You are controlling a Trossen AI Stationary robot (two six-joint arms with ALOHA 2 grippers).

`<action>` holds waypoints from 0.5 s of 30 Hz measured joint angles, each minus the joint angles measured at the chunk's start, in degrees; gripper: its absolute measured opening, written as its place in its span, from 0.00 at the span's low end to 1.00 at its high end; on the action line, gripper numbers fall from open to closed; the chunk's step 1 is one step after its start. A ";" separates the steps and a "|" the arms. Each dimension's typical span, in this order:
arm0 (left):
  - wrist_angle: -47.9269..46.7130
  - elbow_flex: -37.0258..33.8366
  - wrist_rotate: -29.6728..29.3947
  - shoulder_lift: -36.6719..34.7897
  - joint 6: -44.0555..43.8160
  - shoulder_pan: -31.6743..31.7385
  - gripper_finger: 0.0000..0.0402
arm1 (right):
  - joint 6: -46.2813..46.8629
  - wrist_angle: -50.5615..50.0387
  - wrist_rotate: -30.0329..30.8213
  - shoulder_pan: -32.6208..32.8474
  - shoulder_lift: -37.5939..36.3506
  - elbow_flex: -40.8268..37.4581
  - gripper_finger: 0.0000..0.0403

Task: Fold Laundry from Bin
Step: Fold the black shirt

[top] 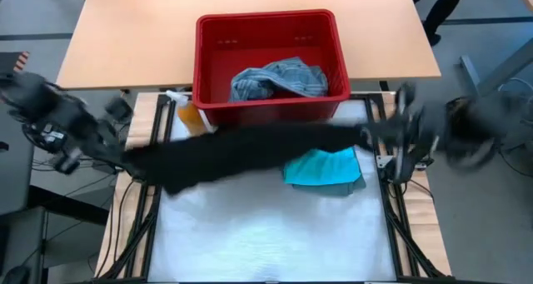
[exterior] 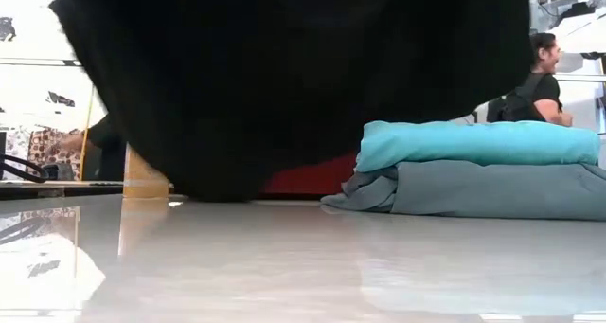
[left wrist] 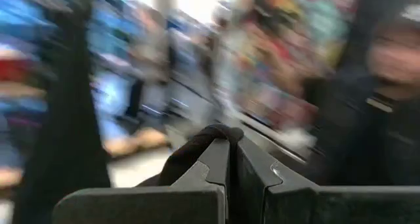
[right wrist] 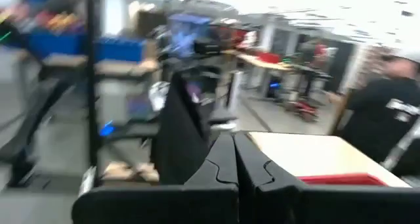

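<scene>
Black garment [top: 250, 151] hanging stretched btwn both tools, left tool [left wrist: 231, 142] & right tool [right wrist: 234, 140] each clamped on cloth. Risk: hem is sweeping near folded turquoise stack [top: 323, 167], cld drag it.

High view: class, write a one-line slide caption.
Both grippers stretch a black garment above the table, before the red bin.

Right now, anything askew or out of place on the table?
Nothing stands out. The black garment hangs stretched between the shut left gripper and right gripper; the turquoise garment sits folded squarely on the grey-green one.
</scene>
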 joint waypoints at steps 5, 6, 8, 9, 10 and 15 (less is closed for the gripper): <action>0.72 -5.96 10.32 5.41 1.53 -2.46 0.00 | -2.35 1.40 3.26 12.11 8.14 -0.11 0.02; 3.06 -6.71 10.66 6.59 2.33 -3.76 0.00 | -4.65 3.52 4.51 14.73 9.59 -0.11 0.02; 9.99 -7.48 12.25 8.89 3.43 -7.17 0.00 | -12.01 9.79 6.16 19.39 12.70 -0.07 0.02; 12.62 -7.19 13.54 10.11 4.30 -9.15 0.00 | -16.94 13.74 6.60 21.72 14.32 -0.07 0.02; 13.81 -6.32 14.54 11.31 6.01 -11.05 0.00 | -22.10 18.10 7.35 24.06 15.98 -0.07 0.02; 11.20 -1.23 8.36 15.95 16.87 -20.86 0.00 | -46.41 42.03 20.38 32.51 23.21 -0.04 0.02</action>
